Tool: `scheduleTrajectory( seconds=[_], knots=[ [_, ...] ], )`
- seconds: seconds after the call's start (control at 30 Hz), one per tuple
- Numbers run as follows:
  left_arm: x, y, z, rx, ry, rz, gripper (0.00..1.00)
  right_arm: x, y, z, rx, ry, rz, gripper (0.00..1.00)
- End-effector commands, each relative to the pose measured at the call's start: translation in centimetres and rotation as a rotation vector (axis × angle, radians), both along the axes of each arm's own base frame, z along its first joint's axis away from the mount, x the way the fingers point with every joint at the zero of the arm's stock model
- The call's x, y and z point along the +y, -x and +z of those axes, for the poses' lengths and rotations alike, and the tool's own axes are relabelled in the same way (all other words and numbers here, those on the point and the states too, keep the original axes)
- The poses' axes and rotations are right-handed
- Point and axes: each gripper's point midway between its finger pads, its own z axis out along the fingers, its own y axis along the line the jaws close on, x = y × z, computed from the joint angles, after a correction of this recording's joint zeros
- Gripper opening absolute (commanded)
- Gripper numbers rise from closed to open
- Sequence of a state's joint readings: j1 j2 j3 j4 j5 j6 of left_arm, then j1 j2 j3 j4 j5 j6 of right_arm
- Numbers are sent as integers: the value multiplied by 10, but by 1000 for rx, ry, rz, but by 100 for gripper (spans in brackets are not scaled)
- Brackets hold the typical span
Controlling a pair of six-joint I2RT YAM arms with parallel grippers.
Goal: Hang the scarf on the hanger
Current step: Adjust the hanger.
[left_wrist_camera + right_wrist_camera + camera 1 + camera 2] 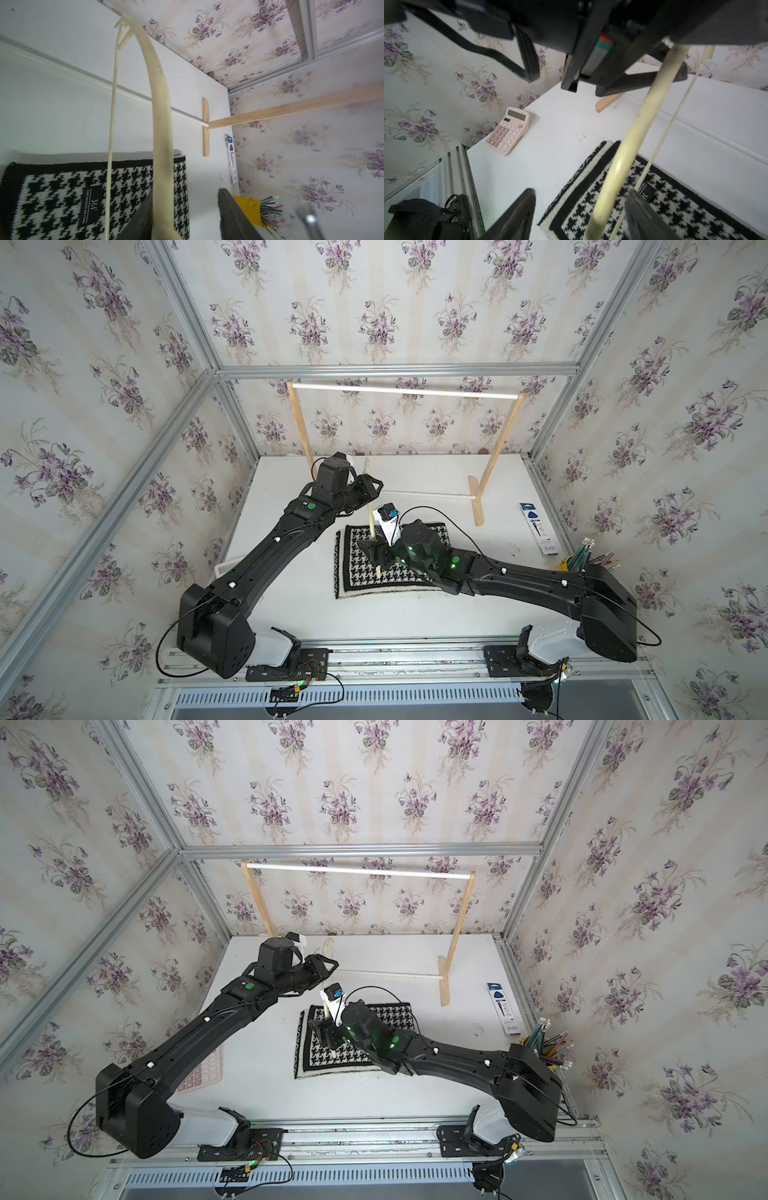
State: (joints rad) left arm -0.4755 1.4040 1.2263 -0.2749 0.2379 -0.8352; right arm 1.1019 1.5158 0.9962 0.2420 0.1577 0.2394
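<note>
The houndstooth scarf (361, 576) (324, 1060) lies flat and folded at the table's middle, label up (91, 205). The cream hanger (370, 514) (328, 952) is held up over it, tilted, its far end toward the back. My left gripper (376, 489) (187, 193) is shut on the hanger (160, 104) near its middle; the blurred silver hook (309, 220) sticks out beside it. My right gripper (376, 558) (581, 191) is open, its fingers on either side of the hanger's lower arm (633, 128), above the scarf (675, 207).
A wooden rack with a white rod (405, 391) stands at the back, its foot (478, 506) right of the scarf. A pink calculator (508, 131) lies at the left. A pen box (538, 529) and a yellow pencil cup (249, 209) sit at the right.
</note>
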Motion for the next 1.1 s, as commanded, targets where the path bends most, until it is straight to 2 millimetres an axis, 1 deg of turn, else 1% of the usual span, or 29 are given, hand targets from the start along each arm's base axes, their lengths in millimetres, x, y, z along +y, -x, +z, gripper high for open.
scheduleTrajectory(
  seconds=[0.0,0.17,0.27,0.33,0.47,0.57,0.63,0.7,0.73,0.77,0.8,1.0,1.03,1.07],
  knots=[
    [1,-7,4,-51,-20,12,0,-1,-18,0,-55,25,-112,70],
    [3,-5,6,-61,-18,16,0,-5,-29,-13,-72,70,-199,68],
    [5,-4,10,-74,-21,19,0,-6,-31,-14,-75,74,-215,62],
    [6,-4,10,-78,-25,22,0,-6,-31,-13,-75,69,-217,58],
    [8,-4,8,-78,-37,27,0,-5,-29,-10,-84,63,-217,56],
    [8,-5,5,-71,-42,29,0,-4,-30,-6,-93,60,-217,53],
    [8,-5,3,-69,-44,30,0,-3,-31,-4,-100,61,-219,48],
    [8,-5,2,-68,-43,32,0,-1,-32,-5,-103,66,-221,36],
    [8,-5,3,-69,-42,32,0,0,-33,-6,-102,70,-223,28],
    [8,-5,3,-69,-41,32,0,0,-34,-7,-102,75,-229,15],
    [8,-5,3,-71,-40,32,0,-1,-35,-8,-103,76,-240,0],
    [10,-3,9,-82,-50,27,0,-6,-36,-10,-110,85,-266,0],
    [11,-2,8,-77,-61,27,4,-6,-36,-9,-112,83,-269,0],
    [12,-1,9,-79,-69,27,15,-7,-36,-8,-114,80,-273,0]
  ],
)
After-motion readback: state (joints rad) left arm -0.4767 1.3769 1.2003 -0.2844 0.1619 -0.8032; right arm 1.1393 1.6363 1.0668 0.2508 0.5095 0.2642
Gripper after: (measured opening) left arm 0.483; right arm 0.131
